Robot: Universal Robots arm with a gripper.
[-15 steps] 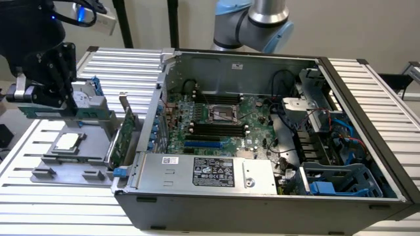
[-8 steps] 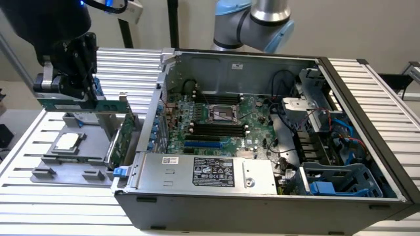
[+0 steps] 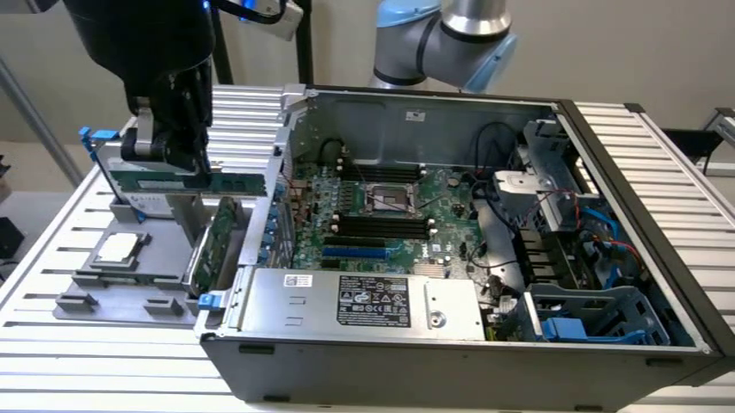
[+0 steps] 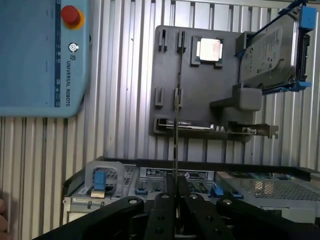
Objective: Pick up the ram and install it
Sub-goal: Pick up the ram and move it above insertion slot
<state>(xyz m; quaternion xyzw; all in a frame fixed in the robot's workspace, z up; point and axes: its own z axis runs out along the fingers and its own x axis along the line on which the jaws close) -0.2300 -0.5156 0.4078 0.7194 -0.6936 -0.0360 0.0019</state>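
Black jaws sit closest to the wrist camera, pinched narrow on the ram (image 4: 174, 150). From there the ram shows edge-on, as a thin dark line running away from them. Beyond it a pale blue teach pendant (image 4: 40, 55) lies on the slatted counter (image 4: 125, 75). It reads "UNIVERSAL ROBOTS" beside a round logo and carries a red stop button (image 4: 70, 15).

The wrist view also looks straight down on a gray fixture (image 4: 170, 75). It holds a square silver processor (image 4: 208, 49), a hard drive (image 4: 270, 50) in a blue carrier, and an expansion card (image 4: 190, 124) with a metal bracket. The drive's label is too small to read.

The exterior view gives the ram's broad side instead: a long green stick held level, with the jaws clamped near its middle. It hangs above the fixture on the exterior view's left, outside the open computer case (image 3: 460, 379). It looks lifted clear of the fixture, though the jaws hide the space beneath.

Inside the case that view shows the green motherboard (image 3: 333, 206) with its black slots (image 3: 379, 225), well apart from the ram. The power supply (image 3: 367, 301) lies along the near wall. It bears a black label with white print and a small white sticker, neither legible. The arm (image 3: 460, 34) rises behind the case.
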